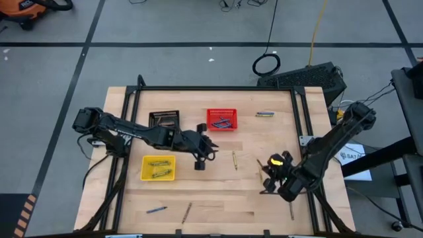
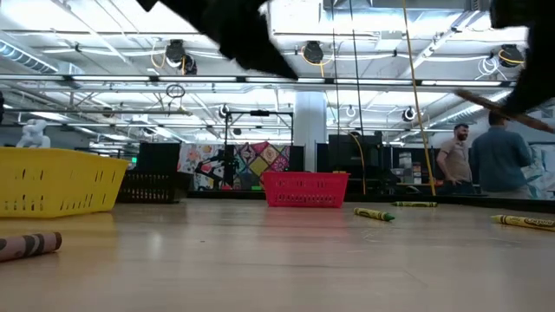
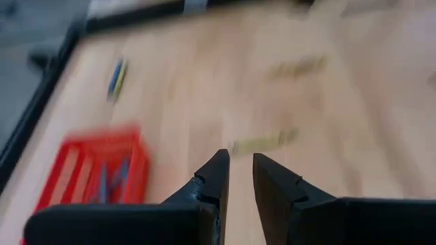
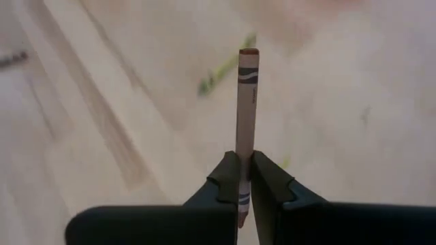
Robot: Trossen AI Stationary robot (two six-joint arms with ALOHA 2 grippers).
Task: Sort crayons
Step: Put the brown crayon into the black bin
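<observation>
The right gripper (image 4: 244, 178) is clamped on a brown crayon (image 4: 246, 109) that sticks straight out from between its fingers, held above the table's (image 1: 218, 192) right side. The left gripper (image 3: 241, 175) hangs over the middle of the table, between the yellow basket (image 1: 158, 168) and the red basket (image 1: 221, 119), its fingers slightly apart and gripping nothing. Loose crayons lie scattered on the wood, and a few lie in the yellow and red baskets

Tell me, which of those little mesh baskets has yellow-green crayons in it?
The yellow mesh basket, nearest the table's front. Yellow-green crayons lie inside it, while the red basket holds darker ones.
</observation>
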